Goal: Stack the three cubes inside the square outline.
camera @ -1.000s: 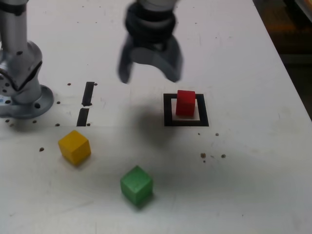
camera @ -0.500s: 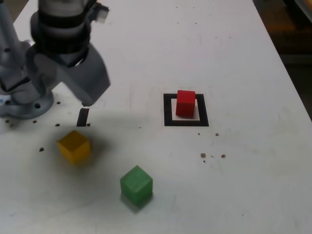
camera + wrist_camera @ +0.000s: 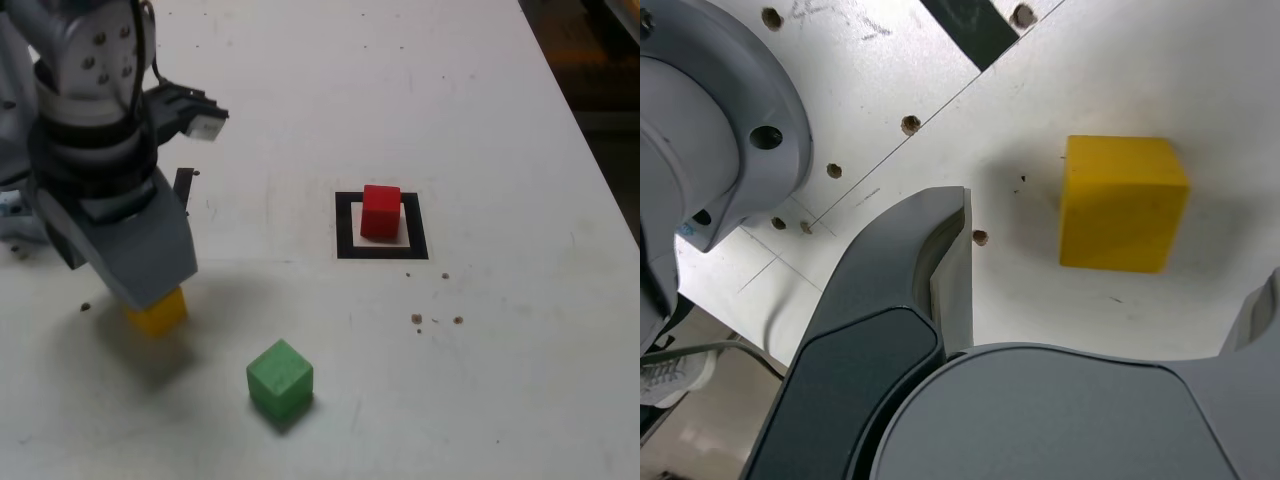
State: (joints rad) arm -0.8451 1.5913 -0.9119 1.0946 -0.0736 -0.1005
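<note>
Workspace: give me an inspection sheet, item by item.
Surface: white table, drilled holes, small brown specks.
Job's things: red cube inside the square outline; yellow cube under the gripper, untouched; green cube alone in front.
Clutter: black tape strip, partly hidden.
Grippers: gripper with jaws open, either side of the yellow cube.
Cables: nothing seen.
Surroundings: arm base; dark floor beyond the table edge.

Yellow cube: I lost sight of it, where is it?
On the exterior view's left, the yellow cube sits on the table, mostly hidden under the open gripper, up-left of the green cube.
</note>
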